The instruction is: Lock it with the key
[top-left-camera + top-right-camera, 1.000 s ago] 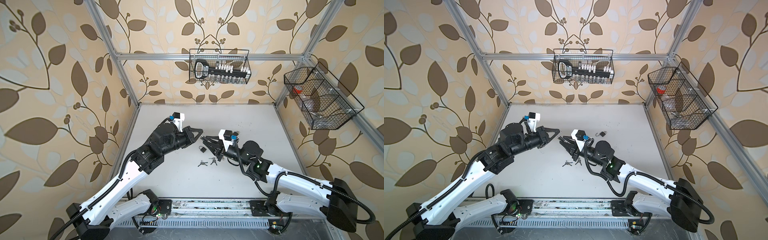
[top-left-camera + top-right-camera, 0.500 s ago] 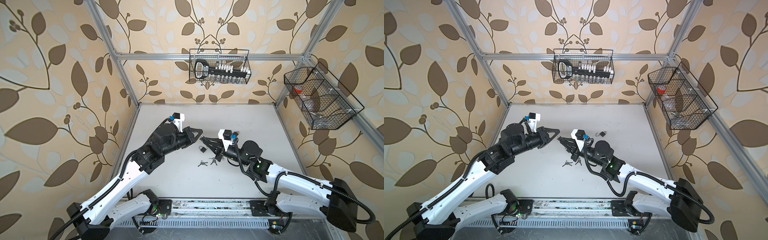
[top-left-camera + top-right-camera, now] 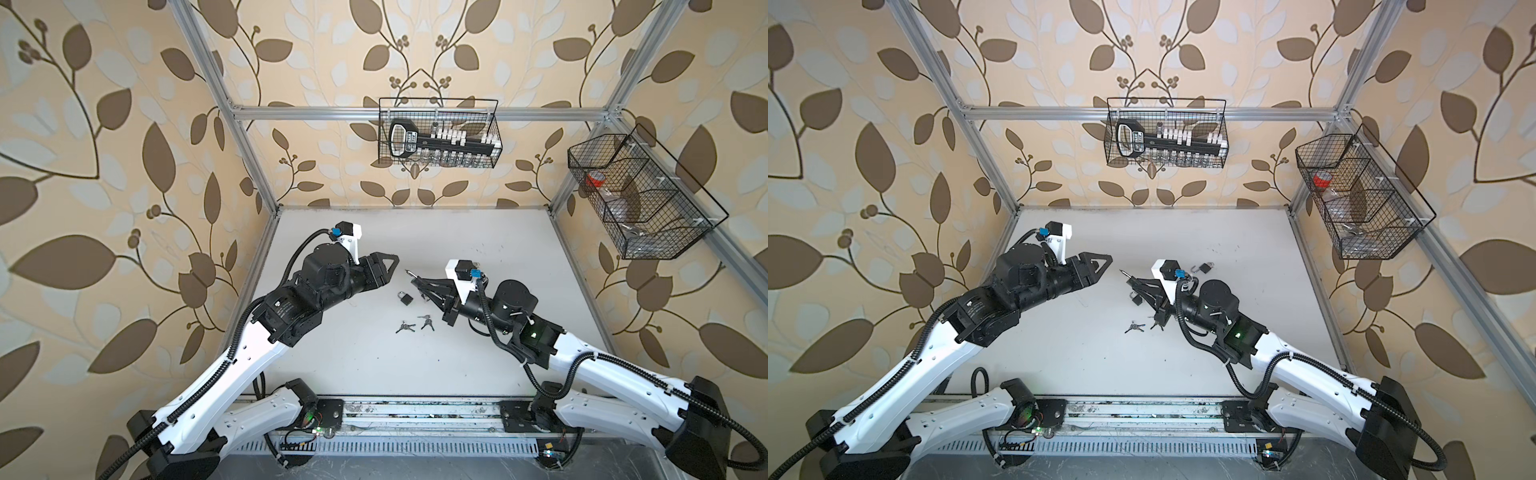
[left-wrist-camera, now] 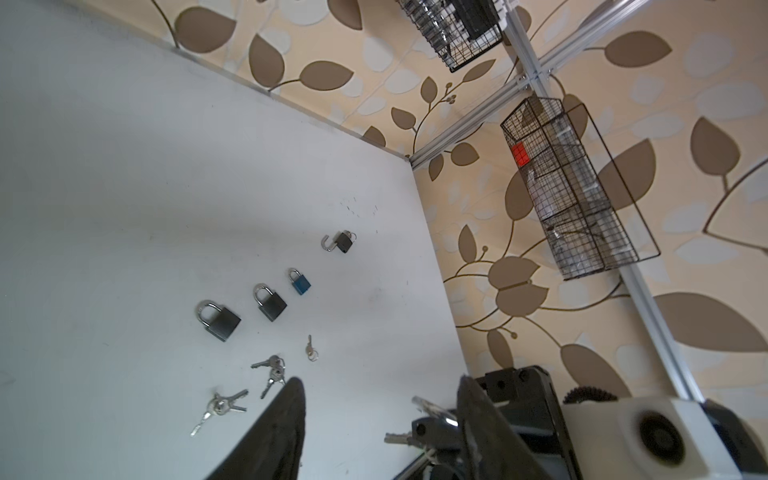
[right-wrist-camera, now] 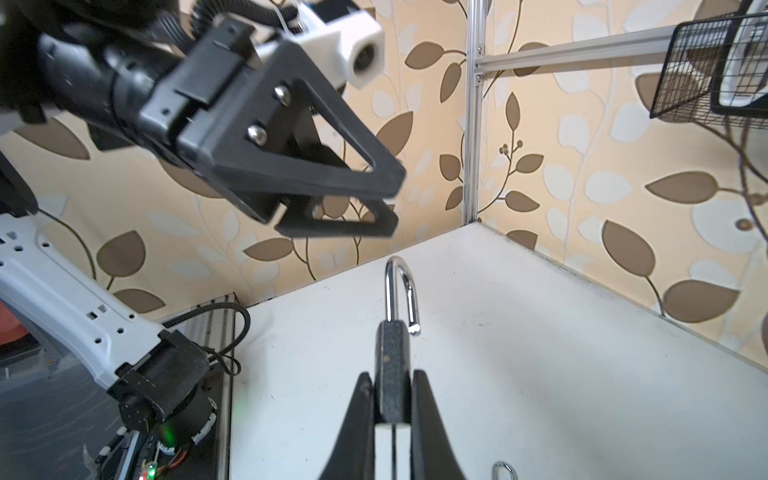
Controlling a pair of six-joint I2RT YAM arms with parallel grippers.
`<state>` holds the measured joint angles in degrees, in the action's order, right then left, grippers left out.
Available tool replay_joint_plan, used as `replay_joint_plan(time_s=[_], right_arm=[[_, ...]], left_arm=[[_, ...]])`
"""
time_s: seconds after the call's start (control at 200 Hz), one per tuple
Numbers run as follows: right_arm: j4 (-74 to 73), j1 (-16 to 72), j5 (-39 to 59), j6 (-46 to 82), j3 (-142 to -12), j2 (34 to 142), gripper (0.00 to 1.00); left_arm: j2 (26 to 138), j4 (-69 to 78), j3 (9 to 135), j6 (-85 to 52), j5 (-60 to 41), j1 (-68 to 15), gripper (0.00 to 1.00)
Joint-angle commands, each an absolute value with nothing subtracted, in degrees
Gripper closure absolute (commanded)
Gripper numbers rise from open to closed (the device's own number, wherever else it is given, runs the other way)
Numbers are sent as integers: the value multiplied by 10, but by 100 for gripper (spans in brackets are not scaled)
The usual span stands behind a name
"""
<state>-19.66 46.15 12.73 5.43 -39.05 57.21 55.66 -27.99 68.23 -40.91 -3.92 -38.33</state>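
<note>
Holding: right gripper pinches grey padlock, shackle open
Left gripper: jaws parted, facing the shackle

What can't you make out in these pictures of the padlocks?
Held padlock keyhole: right wrist view, buried in the right gripper; too small in both top views.
Key bunches: teeth too small in a top view.
Red item in the side basket: obscured by mesh in both top views.

Leaf wallpaper, white tabletop, alu frame, 2 wire baskets
</note>
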Motion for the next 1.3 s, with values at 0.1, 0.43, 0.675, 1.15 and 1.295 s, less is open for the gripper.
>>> replay_joint_plan(time_s=[0.1, 0.43, 0.675, 1.15, 1.295], right_arm=[[-121, 420, 188, 11, -403, 545, 100], [-66, 399, 289, -28, -432, 559, 100], [-70, 399, 294, -28, -427, 547, 100], [-84, 399, 281, -17, -427, 519, 100], [-87, 399, 265, -13, -423, 510, 100]], left_arm=[[582, -344, 731, -300, -44, -388, 43], [649, -308, 742, -274, -163, -388, 54], [663, -302, 727, -282, -163, -388, 57], [670, -273, 701, -287, -218, -388, 72], [659, -255, 687, -286, -235, -389, 76]])
